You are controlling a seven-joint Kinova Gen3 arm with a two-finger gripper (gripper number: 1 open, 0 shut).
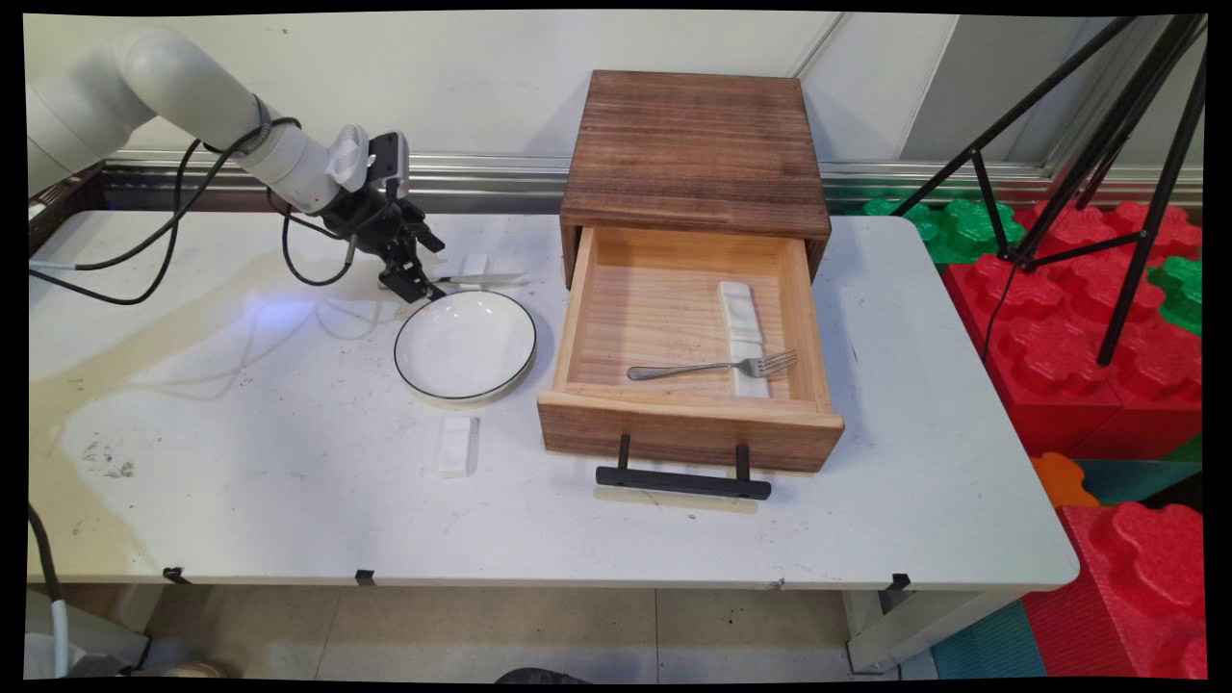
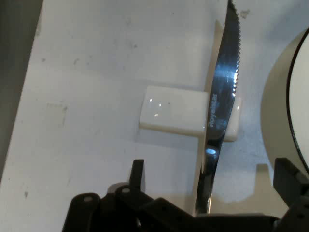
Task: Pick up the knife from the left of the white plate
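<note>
Hovering low over the knife (image 2: 223, 104), the gripper (image 1: 412, 286) has its fingers (image 2: 137, 175) spread apart, one on each side of the handle end — not touching it. Knife lies across a small white rest (image 2: 174, 115), just beyond the white plate (image 1: 465, 345). Right of the plate — an open wooden drawer (image 1: 688, 423) holding a fork (image 1: 714, 367).

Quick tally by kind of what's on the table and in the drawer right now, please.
Knives: 1, knife lying across a rest, between the open gripper's fingers
Forks: 1, fork in the drawer
Plates: 1, plate
White rests: 3, under the knife, in the drawer, near the plate
Drawer boxes: 1
Total: 7
</note>
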